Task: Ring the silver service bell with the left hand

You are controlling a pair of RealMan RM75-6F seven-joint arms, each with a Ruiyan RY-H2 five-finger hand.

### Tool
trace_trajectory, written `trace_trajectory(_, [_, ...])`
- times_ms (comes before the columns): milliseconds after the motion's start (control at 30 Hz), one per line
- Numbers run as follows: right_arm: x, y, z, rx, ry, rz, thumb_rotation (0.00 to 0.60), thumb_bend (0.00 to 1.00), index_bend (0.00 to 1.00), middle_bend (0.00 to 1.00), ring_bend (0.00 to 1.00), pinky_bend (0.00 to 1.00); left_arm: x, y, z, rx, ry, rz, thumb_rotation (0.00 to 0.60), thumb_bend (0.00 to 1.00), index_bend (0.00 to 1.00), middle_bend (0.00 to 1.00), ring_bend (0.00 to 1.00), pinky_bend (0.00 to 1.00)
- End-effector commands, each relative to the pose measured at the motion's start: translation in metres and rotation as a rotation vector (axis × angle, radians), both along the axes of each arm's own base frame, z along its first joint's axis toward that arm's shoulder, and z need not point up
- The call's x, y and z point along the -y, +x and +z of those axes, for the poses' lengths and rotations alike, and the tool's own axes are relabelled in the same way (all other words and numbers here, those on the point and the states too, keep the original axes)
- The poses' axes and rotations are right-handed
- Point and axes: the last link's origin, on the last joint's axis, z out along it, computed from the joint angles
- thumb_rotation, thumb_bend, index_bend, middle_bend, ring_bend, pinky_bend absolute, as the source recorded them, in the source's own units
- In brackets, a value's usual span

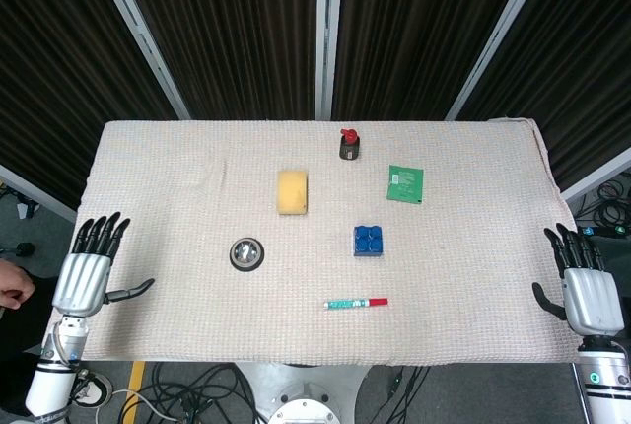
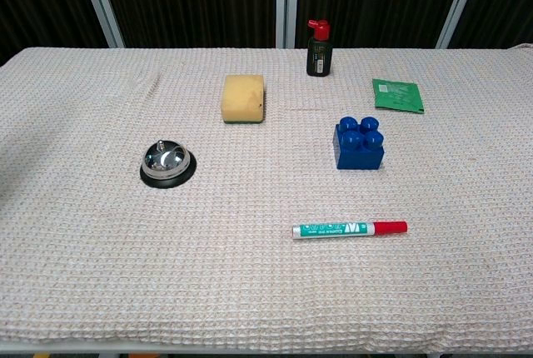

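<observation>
- The worktop (image 1: 177, 177) fills the middle of the head view, covered by a cream waffle-weave cloth; dark ribbed curtains with pale metal uprights stand behind it, and cables lie on the floor below its near edge.
- The silver service bell (image 1: 246, 252) sits left of centre on its black base, upright, its button pointing straight up. It is round, so it has no long axis.
- Open cloth surrounds the bell: the yellow sponge (image 1: 293, 191) lies above and to its right, well apart, and the green-and-red marker (image 1: 356, 303) lies lower right.
- The blue brick (image 1: 369, 240), green packet (image 1: 404, 183) and small black bottle with a red cap (image 1: 349, 145) occupy the right and upper middle.
- The left robot hand (image 1: 87, 271) hovers at the lower left worktop edge, fingers spread and extended, holding nothing.
- The right robot hand (image 1: 584, 284) is at the lower right edge, likewise spread and holding nothing.
</observation>
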Motion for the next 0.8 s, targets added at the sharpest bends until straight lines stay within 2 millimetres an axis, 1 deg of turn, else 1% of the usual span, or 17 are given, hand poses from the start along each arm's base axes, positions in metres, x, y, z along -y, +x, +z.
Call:
trace_trajectory(33, [0.000,0.000,0.000,0.000,0.001,0.000,0.600,0.24,0.00,0.00,0.00,0.00,0.000,0.000,0.000,0.001,0.001,0.001,0.057,0.00,0.00,0.00,0.00,0.00])
trace_trajectory(300, [0.002,0.000,0.001,0.008,-0.010,-0.001,0.600,0.24,0.00,0.00,0.00,0.00,-0.005,0.002,-0.001,-0.010,-0.016,-0.008,0.060,0.00,0.00,0.00,0.00,0.00])
trace_trajectory(400, [0.003,0.000,0.000,0.004,-0.008,-0.002,0.600,0.24,0.00,0.00,0.00,0.00,-0.012,0.003,-0.001,-0.042,-0.027,-0.033,0.058,0.00,0.00,0.00,0.00,0.00])
trace_trajectory(500, [0.002,0.000,-0.001,-0.004,-0.002,-0.005,0.600,0.24,0.00,0.00,0.00,0.00,-0.022,0.009,-0.006,-0.040,-0.048,-0.052,0.058,0.00,0.00,0.00,0.00,0.00])
trace_trajectory(633, [0.002,-0.002,-0.001,-0.006,-0.006,-0.015,0.600,0.24,0.00,0.00,0.00,0.00,-0.038,0.023,-0.020,-0.045,-0.093,-0.113,0.057,0.00,0.00,0.00,0.00,0.00])
trace_trajectory(800, [0.006,0.002,0.000,-0.007,-0.012,-0.006,0.600,0.24,0.00,0.00,0.00,0.00,-0.060,0.038,-0.051,-0.043,-0.183,-0.160,0.061,0.00,0.00,0.00,0.00,0.00])
